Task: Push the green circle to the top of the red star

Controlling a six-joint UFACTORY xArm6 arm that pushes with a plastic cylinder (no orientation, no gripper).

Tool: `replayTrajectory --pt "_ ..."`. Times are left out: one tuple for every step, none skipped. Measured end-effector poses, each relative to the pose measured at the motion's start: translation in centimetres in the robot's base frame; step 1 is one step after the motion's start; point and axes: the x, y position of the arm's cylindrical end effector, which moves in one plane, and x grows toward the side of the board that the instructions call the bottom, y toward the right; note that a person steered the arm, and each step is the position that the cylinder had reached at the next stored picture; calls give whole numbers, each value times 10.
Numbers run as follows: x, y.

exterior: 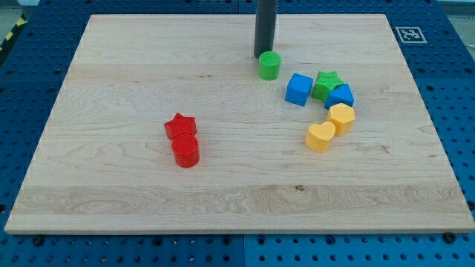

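Observation:
The green circle (269,65) stands on the wooden board (111,89), right of centre near the view's top. My tip (263,55) is just above it in the view and slightly to its left, touching or nearly touching it. The red star (179,126) lies left of centre, well down and to the left of the green circle. A red cylinder (185,150) sits right against the star's lower side.
A cluster lies right of the green circle: a blue cube (298,89), a green star (326,84), a second blue block (341,96), a yellow hexagon-like block (341,118) and a yellow heart (320,137). A marker tag (410,34) is at the top right corner.

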Motion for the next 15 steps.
replayTrajectory --pt "-2 -2" --pt "-15 44" --pt "-10 75" --pt "9 54" --pt "28 39" --pt "43 14" --pt "47 -12" --pt "47 -35" --pt "47 -40" --pt "47 -40" --pt "47 -40" --pt "47 -40" --pt "43 -40" --pt "46 -45" --pt "51 -62"
